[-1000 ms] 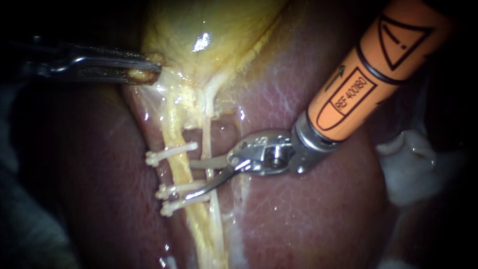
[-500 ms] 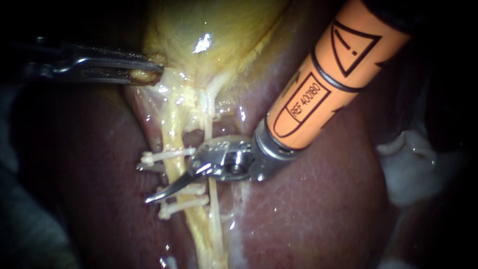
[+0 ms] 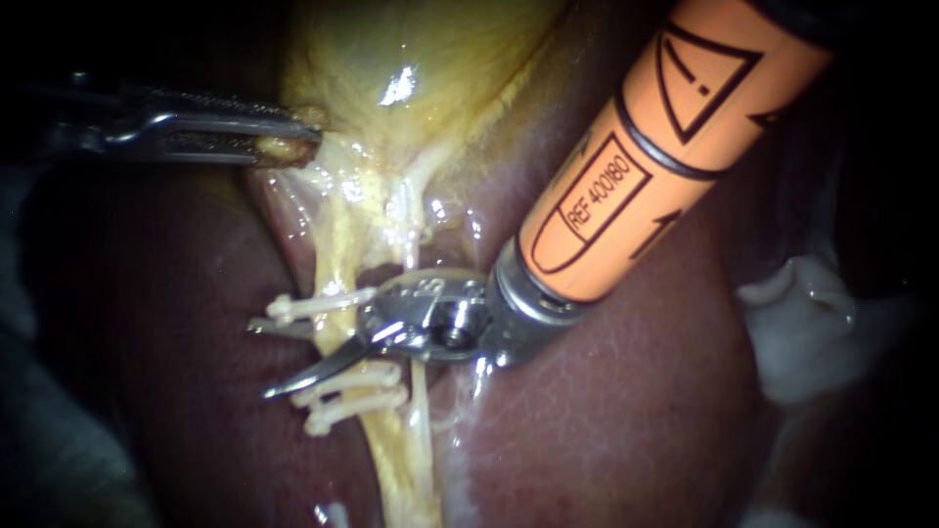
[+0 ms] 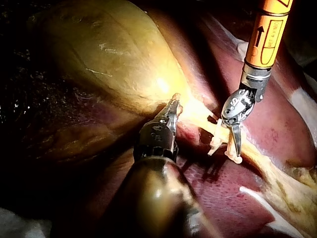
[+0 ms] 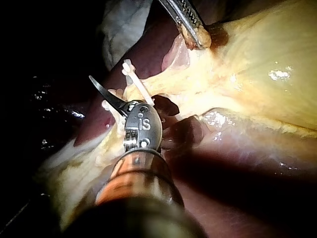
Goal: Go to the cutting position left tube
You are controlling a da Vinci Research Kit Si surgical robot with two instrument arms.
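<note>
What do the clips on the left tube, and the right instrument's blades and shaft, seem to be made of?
Clips: likely plastic, judging by the matte off-white look.
Blades: metal, polished grey with bright glints.
Shaft: probably a smooth orange plastic covering, slightly glossy.

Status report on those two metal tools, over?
Left instrument shut on gallbladder. Right instrument blades open, astride left tube. Clips close on either side.

Left tube (image 3: 335, 244): yellow, taut, running down from gallbladder (image 3: 421, 59) over liver (image 3: 606, 411), crossed by three white clips (image 3: 313, 305).
</note>
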